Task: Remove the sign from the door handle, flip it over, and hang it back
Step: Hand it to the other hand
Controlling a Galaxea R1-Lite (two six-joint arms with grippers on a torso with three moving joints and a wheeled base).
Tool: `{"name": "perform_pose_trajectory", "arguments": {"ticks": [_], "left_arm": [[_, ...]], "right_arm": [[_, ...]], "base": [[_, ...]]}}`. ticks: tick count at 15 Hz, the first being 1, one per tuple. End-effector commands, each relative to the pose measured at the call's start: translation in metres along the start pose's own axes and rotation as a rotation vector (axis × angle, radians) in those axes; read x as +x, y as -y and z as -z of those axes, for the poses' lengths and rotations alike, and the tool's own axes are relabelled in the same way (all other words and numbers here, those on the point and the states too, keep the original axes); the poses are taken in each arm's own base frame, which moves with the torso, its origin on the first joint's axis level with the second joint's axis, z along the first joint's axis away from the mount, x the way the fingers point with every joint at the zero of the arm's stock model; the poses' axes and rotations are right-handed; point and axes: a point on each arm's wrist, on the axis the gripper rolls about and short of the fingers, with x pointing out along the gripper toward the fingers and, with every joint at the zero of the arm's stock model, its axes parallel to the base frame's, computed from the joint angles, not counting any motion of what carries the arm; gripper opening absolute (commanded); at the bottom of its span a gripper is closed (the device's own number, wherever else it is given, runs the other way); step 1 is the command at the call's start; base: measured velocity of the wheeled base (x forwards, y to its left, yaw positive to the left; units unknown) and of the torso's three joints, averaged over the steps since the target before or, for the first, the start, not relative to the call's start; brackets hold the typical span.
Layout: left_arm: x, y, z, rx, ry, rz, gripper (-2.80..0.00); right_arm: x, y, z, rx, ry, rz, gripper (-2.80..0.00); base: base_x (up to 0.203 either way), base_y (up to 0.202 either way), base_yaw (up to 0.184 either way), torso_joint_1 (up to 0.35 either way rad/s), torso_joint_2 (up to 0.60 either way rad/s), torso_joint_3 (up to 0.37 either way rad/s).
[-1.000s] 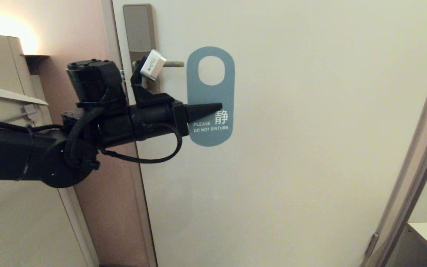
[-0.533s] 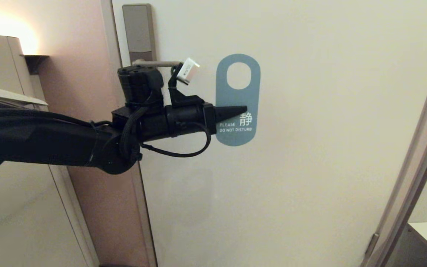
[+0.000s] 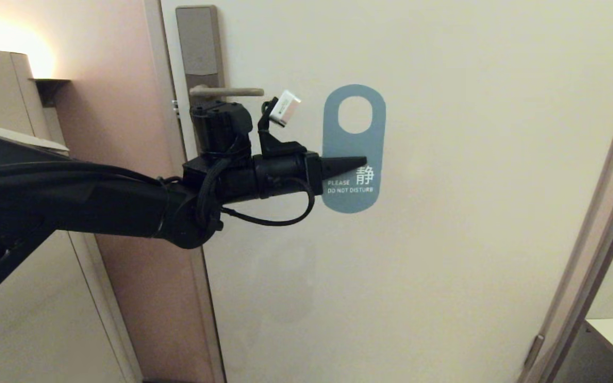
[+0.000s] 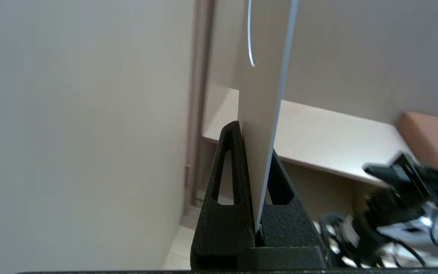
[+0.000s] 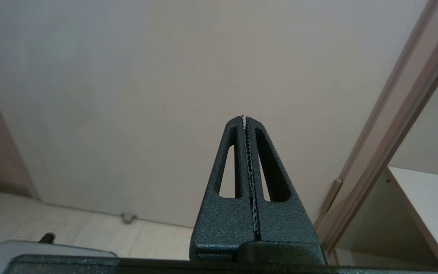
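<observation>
- Door (image 3: 471, 213): behind the fingers.
- Left gripper (image 3: 362, 161): fingers clamped on the sign (image 3: 353, 149), blue side out, held clear of the door handle (image 3: 226, 91).
- Right gripper (image 5: 245, 118): fingers pressed together, empty.

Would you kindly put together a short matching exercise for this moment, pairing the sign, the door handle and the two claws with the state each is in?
Column one:
1. sign
2. door handle
3. left claw
4. right claw

Column two:
A. bare, nothing hanging on it
B. shut and holding nothing
C. held off the handle, blue side facing the head camera
D. clamped on the card's edge

Pairs: 1-C, 2-A, 3-D, 4-B
</observation>
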Motion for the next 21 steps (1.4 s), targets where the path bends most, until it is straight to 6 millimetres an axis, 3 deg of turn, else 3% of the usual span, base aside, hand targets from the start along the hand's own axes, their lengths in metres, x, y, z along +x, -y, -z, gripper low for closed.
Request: {"name": "perform_pose_trajectory", "arguments": {"ticks": [1,7,14,21], "left_arm": [[0.001,0.000,0.001,-0.001,-0.005,0.018,-2.80],[0.009,0.004,0.005,-0.004,-0.015,0.040,-2.80],[0.019,0.006,0.002,-0.016,-0.006,0.062,-2.80],[0.040,0.021,0.009,-0.030,-0.022,0.123,-2.80]], "right_arm": [[0.005,0.001,-0.012,0.008,-0.061,-0.009,-2.80],[0.041,0.005,-0.065,0.100,-0.252,-0.055,-2.80],[0.128,0.007,-0.120,0.129,-0.285,-0.182,-2.80],[0.171,0.004,-0.148,0.138,-0.225,-0.404,-2.80]], "base": [[0.000,0.000,0.000,0.000,0.00,0.000],[0.000,0.000,0.000,0.000,0.00,0.000],[0.000,0.000,0.000,0.000,0.00,0.000],[0.000,0.000,0.000,0.000,0.00,0.000]]}}
